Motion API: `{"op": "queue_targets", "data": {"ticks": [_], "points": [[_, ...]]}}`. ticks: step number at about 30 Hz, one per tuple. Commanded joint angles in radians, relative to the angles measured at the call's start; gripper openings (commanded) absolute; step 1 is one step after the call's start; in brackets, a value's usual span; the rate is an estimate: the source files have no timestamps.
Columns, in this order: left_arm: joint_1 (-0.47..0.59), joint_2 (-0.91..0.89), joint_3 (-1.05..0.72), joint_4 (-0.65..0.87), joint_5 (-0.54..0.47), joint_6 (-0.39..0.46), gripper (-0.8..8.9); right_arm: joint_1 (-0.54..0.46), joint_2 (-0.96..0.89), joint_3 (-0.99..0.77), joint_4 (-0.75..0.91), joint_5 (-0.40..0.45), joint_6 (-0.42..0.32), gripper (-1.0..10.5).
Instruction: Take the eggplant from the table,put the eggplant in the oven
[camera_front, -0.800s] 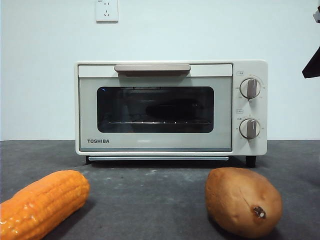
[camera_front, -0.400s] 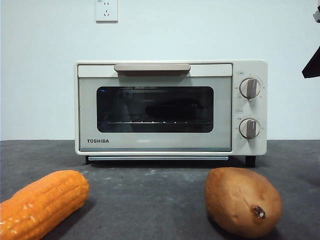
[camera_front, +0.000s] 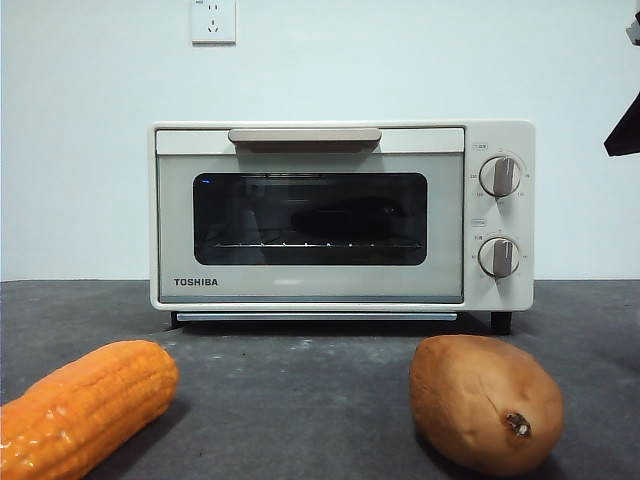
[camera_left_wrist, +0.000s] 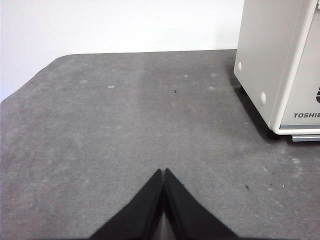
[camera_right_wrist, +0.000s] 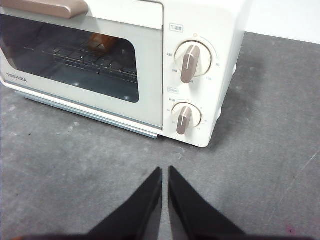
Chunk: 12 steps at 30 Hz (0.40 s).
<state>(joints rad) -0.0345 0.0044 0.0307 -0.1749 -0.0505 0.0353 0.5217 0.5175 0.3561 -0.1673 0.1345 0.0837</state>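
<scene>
Nothing has changed: the eggplant (camera_front: 345, 218) is seen inside the shut Toshiba oven (camera_front: 310, 290); both hands (camera_left_wrist: 163, 176) (camera_right_wrist: 165, 175) are pressed together, empty.

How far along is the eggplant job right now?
Looks finished or nearly so. The oven door is closed, and a dark elongated shape, likely the eggplant, lies on the rack behind the glass. No eggplant shows on the table; only the corn cob and sweet potato remain. The left gripper and right gripper are both shut, empty, away from the oven. Nothing visibly left.
</scene>
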Motion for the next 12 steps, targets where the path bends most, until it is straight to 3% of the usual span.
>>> {"op": "queue_targets", "data": {"ticks": [1,7,12], "points": [[0.002,-0.001,-0.021,0.018,0.0,0.005,0.04,0.004,0.002,0.009,0.01,0.005,0.01,0.0],[0.002,-0.001,-0.021,0.018,0.0,0.005,0.04,0.003,-0.045,0.008,0.004,0.011,0.006,0.0],[0.002,-0.001,-0.021,0.018,0.0,0.005,0.04,-0.095,-0.213,0.004,0.01,0.064,-0.14,0.0]]}}
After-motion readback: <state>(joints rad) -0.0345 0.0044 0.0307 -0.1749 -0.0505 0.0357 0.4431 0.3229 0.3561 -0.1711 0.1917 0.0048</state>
